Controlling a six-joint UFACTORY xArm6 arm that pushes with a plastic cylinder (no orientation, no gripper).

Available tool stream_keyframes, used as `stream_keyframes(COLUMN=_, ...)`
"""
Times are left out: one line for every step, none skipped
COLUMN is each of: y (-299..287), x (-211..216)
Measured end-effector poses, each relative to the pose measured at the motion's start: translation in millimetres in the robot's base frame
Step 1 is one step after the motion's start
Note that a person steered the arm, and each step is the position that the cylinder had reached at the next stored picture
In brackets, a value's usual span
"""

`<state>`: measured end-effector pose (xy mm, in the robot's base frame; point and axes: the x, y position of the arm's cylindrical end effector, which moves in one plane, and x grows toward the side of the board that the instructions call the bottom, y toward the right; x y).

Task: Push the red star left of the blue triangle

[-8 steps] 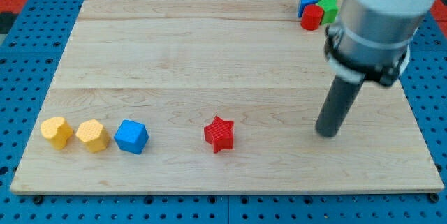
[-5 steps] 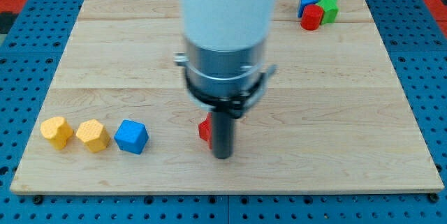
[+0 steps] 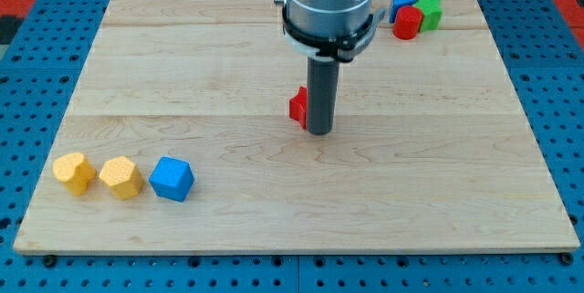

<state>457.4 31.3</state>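
My tip (image 3: 318,132) touches the half-hidden red star (image 3: 297,106) mid-desk (image 3: 182,74); no claw shows; best push gently toward the blue triangle (image 3: 400,2), stopping left of it.

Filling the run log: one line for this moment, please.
my tip against red star, mostly hidden | blue triangle at view's top right | star not yet beside it

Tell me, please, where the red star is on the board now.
The red star sits near the board's middle, slightly toward the view's top, mostly hidden behind my tip, which touches its right side. The blue triangle lies far up-right.
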Motion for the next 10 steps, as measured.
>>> stream_keyframes(y=0, x=-31)
stream_keyframes(y=-15, x=-48)
stream_keyframes(y=-54, x=-56)
stream_keyframes(y=-99, x=-57)
stream_keyframes(y=-92, x=-84)
stream_keyframes(y=-91, x=-110)
stream_keyframes(y=-111, x=-124)
stream_keyframes(y=-75, x=-135)
stream_keyframes(y=-29, x=-150)
stream_keyframes(y=-1, x=-167)
